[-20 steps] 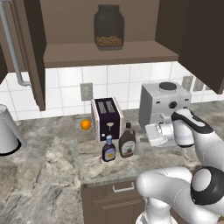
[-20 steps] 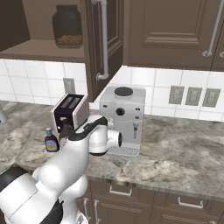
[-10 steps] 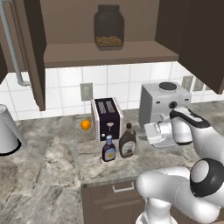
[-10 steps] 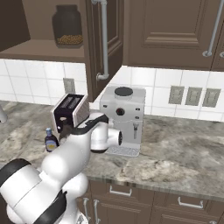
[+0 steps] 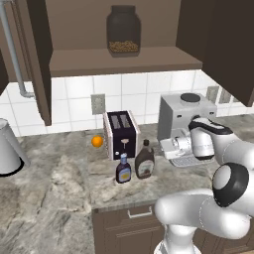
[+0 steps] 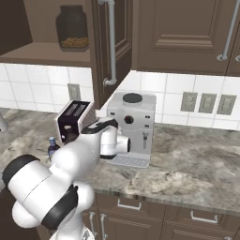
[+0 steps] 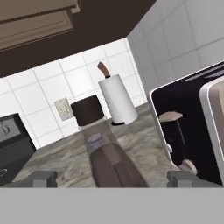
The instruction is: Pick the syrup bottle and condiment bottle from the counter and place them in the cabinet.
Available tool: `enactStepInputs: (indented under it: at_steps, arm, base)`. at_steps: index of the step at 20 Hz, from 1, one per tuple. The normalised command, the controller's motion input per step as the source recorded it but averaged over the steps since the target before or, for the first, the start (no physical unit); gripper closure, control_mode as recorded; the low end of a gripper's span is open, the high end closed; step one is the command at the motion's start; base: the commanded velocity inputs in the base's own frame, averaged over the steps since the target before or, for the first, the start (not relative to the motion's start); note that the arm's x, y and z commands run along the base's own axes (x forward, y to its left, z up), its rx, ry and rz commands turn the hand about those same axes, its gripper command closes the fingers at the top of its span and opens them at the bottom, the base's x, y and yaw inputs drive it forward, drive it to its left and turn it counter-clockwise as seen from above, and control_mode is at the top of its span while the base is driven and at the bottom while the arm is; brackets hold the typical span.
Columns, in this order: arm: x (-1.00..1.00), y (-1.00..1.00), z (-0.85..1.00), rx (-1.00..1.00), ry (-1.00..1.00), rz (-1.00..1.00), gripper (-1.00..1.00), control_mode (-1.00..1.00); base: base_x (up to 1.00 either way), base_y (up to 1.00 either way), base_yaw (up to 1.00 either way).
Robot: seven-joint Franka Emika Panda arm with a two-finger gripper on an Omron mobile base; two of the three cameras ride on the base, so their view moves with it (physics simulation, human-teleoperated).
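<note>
**Gripper level with the two bottles, jaws spread, nothing held**

On the left base view you see the syrup bottle [image 5: 144,159] and the condiment bottle [image 5: 123,169] standing upright on the marble counter [image 5: 59,198], side by side and just apart, directly in front of the black toaster [image 5: 121,134]. The condiment bottle stands to the left of the syrup bottle and slightly nearer the counter's front edge. An orange [image 5: 97,141] lies left of the toaster, near the wall.

The gripper [image 5: 166,145] sits to the right of the syrup bottle, in front of the grey coffee machine [image 5: 184,116], apart from both bottles. On the hand view its two fingertips [image 7: 43,178] stand wide apart at the bottom edge, so you can read the jaws as spread with nothing between the pads. The syrup bottle [image 7: 111,162] rises in the gap ahead of them, cap pointing away, and the toaster [image 7: 188,131] fills the right side. A paper towel roll [image 7: 116,100] stands farther along the counter.

The cabinet [image 5: 124,59] hangs above the bottles with its doors swung open. A dark glass jar [image 5: 123,30] of pale contents stands on its shelf. On the right base view the condiment bottle [image 6: 52,146] shows beside the arm, left of the toaster [image 6: 72,119].

The white paper towel roll stands at the far left of the counter.
</note>
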Motion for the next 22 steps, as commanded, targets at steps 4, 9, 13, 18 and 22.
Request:
enactStepInputs:
  at_steps: [4, 9, 13, 18, 22]
  arm:
    - [-0.03, 0.15, -0.10, 0.02, 0.10, 0.11, -1.00, -1.00]
    - [-0.11, 0.22, -0.11, 0.01, 0.05, 0.12, -1.00, -1.00]
    - [-0.01, 0.15, -0.05, 0.00, 0.04, 0.06, -1.00, -1.00]
    - [0.00, 0.03, 0.03, 0.01, 0.00, 0.00, 1.00, -1.00]
    - [-0.06, 0.00, 0.56, 0.13, -0.04, -0.04, 1.00, -1.00]
  base:
    - [0.00, 0.00, 0.00]
    - [0.00, 0.00, 0.00]
    - [0.00, 0.00, 0.00]
    - [0.00, 0.00, 0.00]
    - [0.00, 0.00, 0.00]
